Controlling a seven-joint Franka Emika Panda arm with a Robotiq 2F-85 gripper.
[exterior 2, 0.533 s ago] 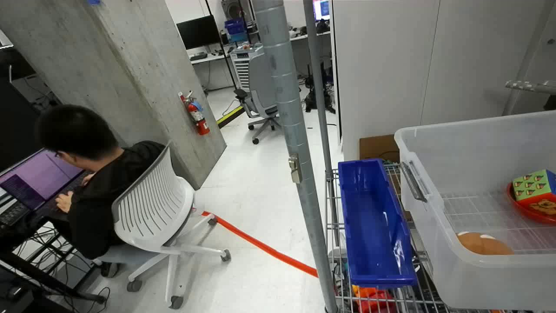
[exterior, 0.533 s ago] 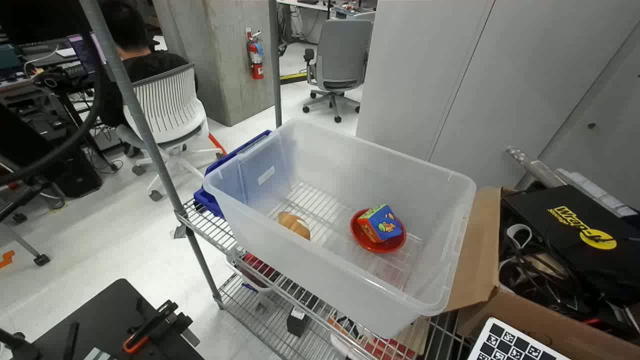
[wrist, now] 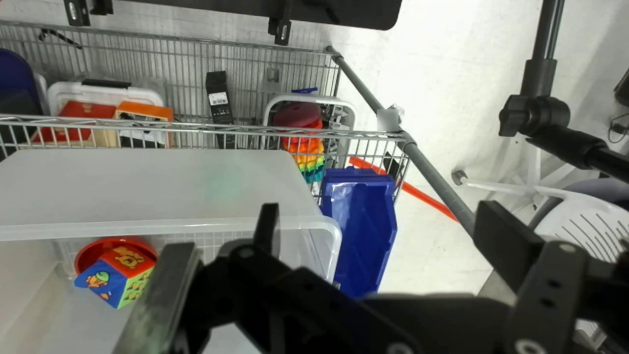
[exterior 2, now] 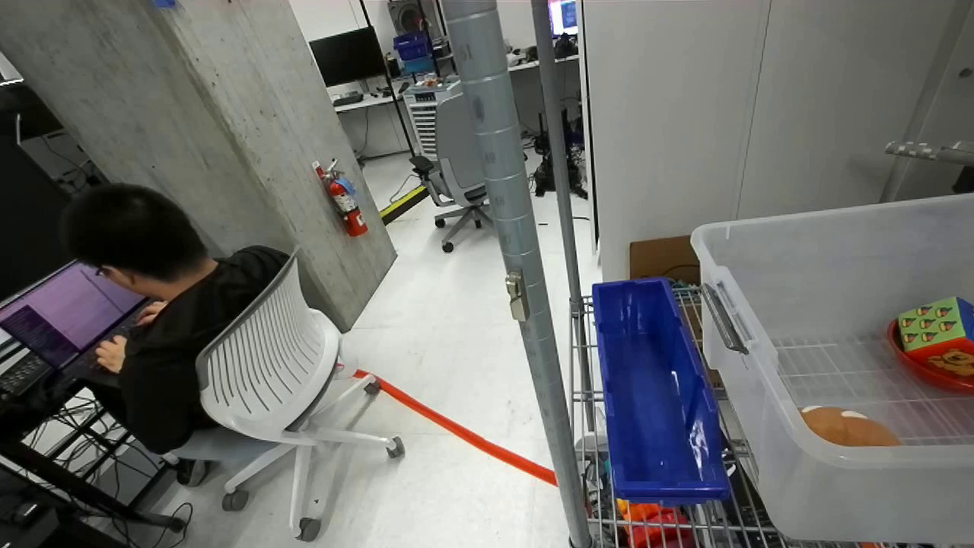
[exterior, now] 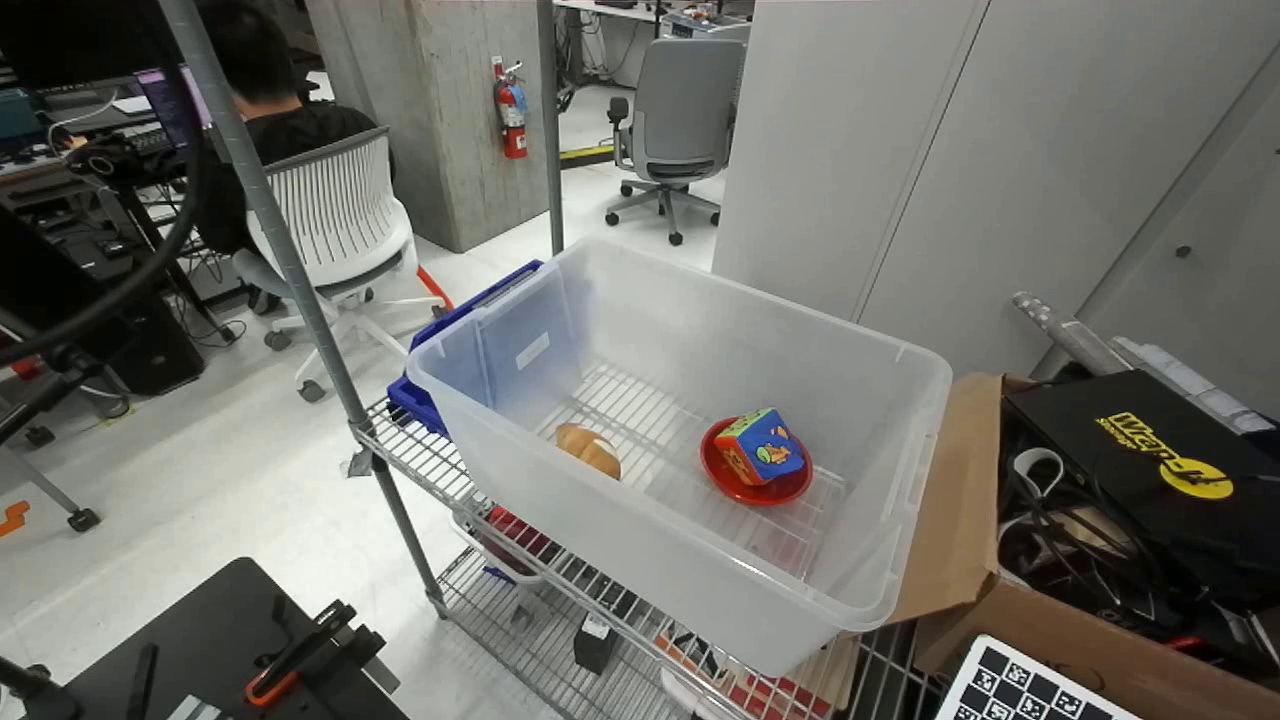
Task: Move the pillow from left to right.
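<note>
I see, in an exterior view, blue bin (exterior: 412, 400) left of clear tub (exterior: 640, 545), tan pillow (exterior: 590, 450) lying inside tub's left half, patterned cube (exterior: 762, 445) tilted in red bowl (exterior: 770, 495) farther right, cardboard box (exterior: 955, 490) at far right, and in wrist view gripper (wrist: 339, 260) spread wide, holding nothing

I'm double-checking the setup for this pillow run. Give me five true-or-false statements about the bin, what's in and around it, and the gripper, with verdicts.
1. The pillow lies inside the clear bin. True.
2. The blue bin stands inside the clear bin. False: the blue bin is outside, beside the clear bin.
3. The patterned cube sits in the red bowl. True.
4. The gripper is closed on the pillow. False: the gripper is open and holds nothing.
5. In both exterior views, the pillow appears left of the red bowl. True.
</note>
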